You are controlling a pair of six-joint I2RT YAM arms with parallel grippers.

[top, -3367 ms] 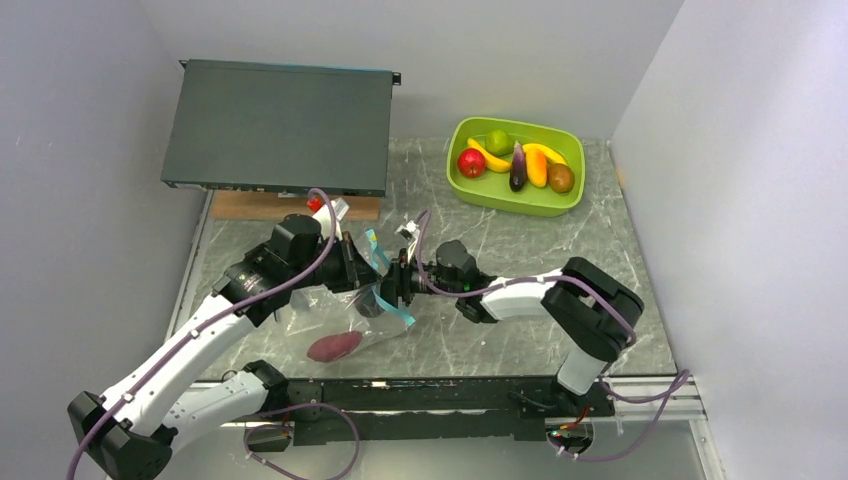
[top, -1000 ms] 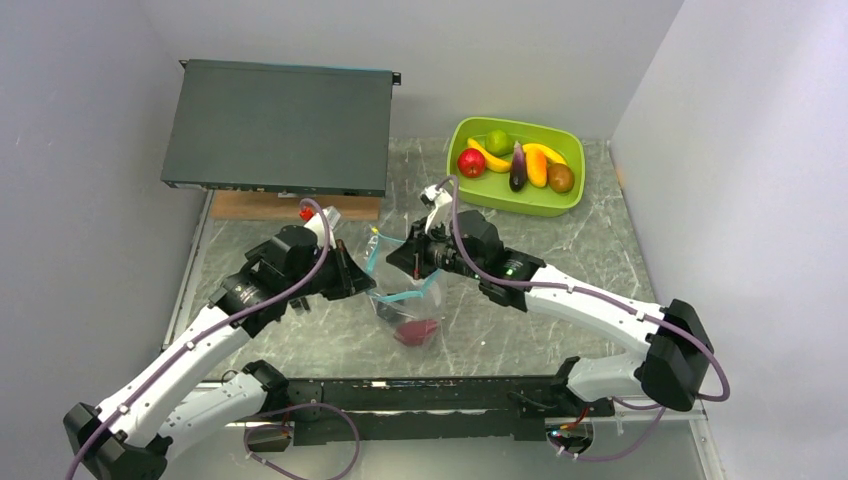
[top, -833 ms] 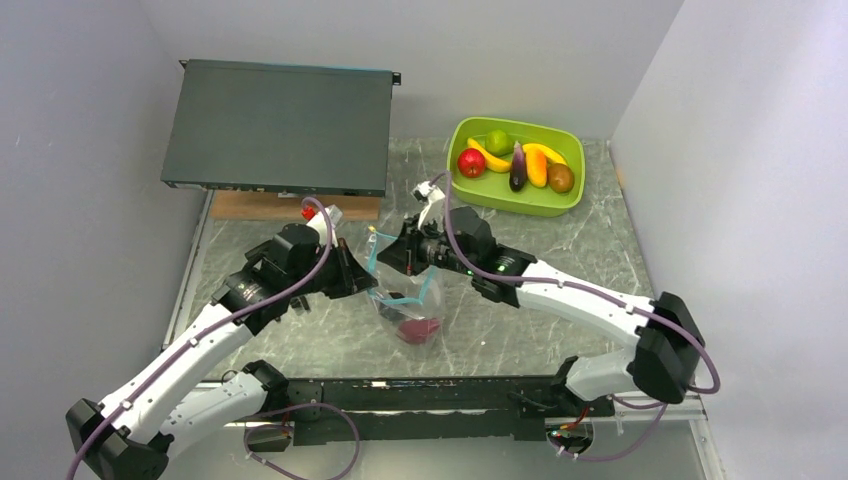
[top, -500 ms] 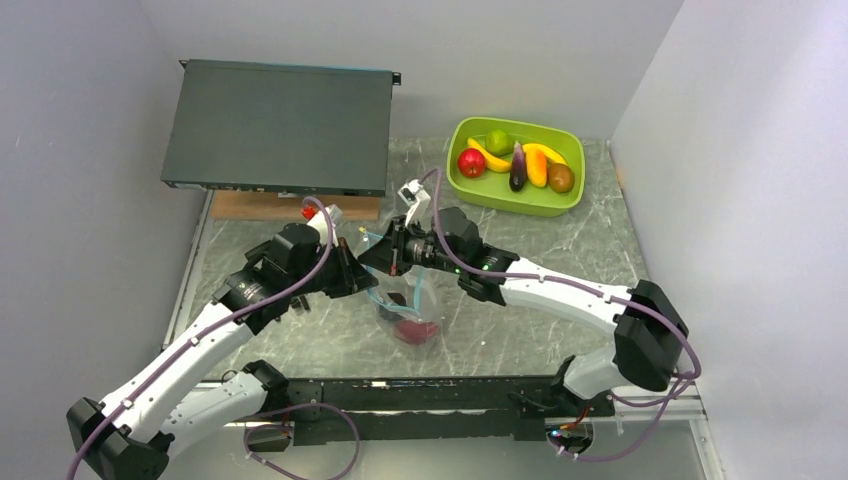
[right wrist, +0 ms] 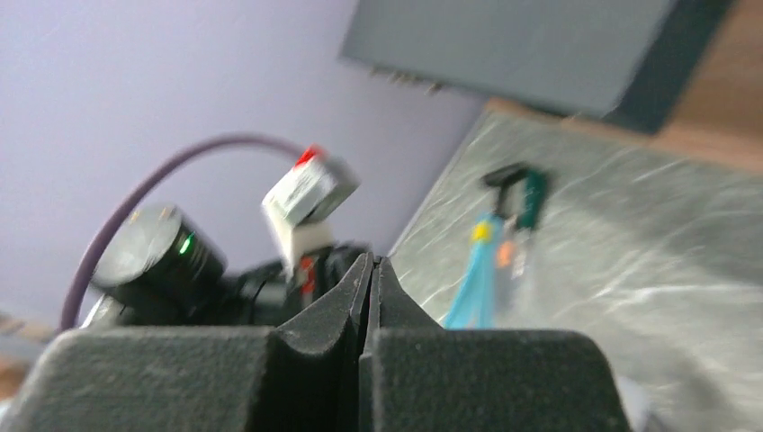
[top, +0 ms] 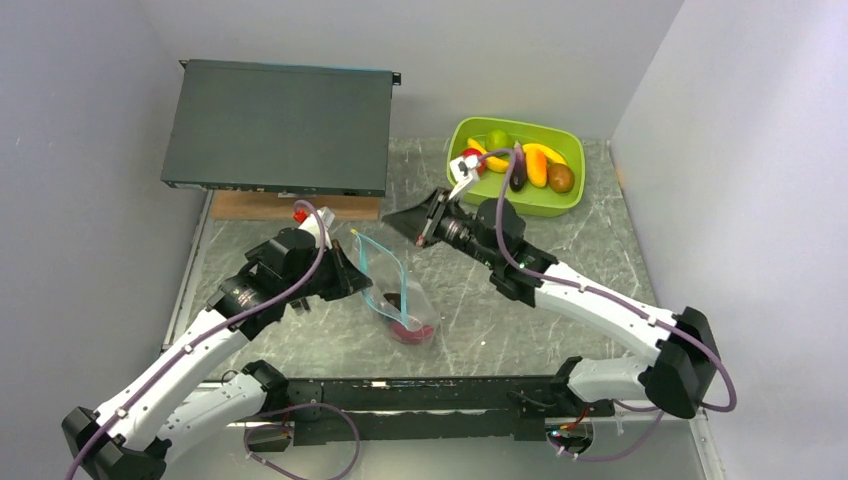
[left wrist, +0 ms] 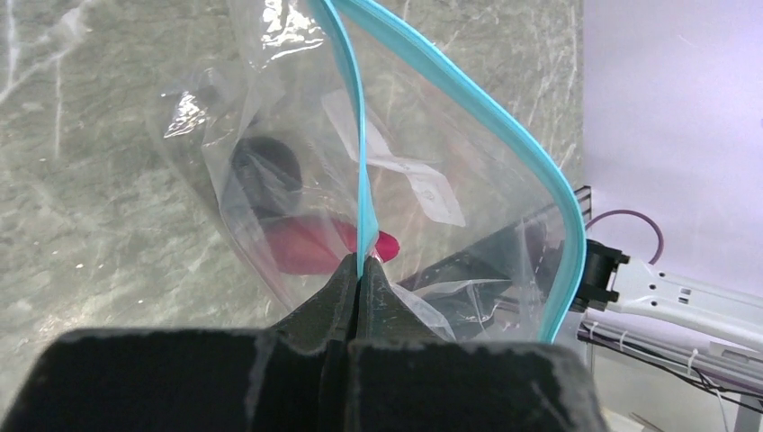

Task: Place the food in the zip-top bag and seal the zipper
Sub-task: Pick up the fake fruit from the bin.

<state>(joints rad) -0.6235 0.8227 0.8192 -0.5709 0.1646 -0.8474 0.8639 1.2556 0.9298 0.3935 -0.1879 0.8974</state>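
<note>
The clear zip-top bag [top: 398, 300] hangs from my left gripper [top: 354, 284], which is shut on its teal zipper [top: 384, 264]. In the left wrist view the gripper [left wrist: 361, 267] pinches one teal strip [left wrist: 358, 135], and the other strip [left wrist: 531, 157] bows away, so the mouth gapes. A dark red piece of food [top: 405, 331] [left wrist: 301, 247] lies in the bag's bottom. My right gripper [top: 388, 216] [right wrist: 371, 261] is shut on nothing, up and right of the bag. More food lies in the tub: lime [top: 497, 138], bananas [top: 547, 152], eggplant [top: 518, 176], orange piece [top: 537, 169], kiwi [top: 561, 178].
A lime-green tub [top: 520, 203] stands at the back right, just behind my right wrist. A flat black box [top: 280, 125] rests on a wooden block [top: 250, 206] at the back left. Grey walls close in both sides of the marble table [top: 560, 240].
My right gripper slid left along the bag's mouth towards the left gripper, then drew back up and to the right, clear of the bag. The left gripper kept its hold.
</note>
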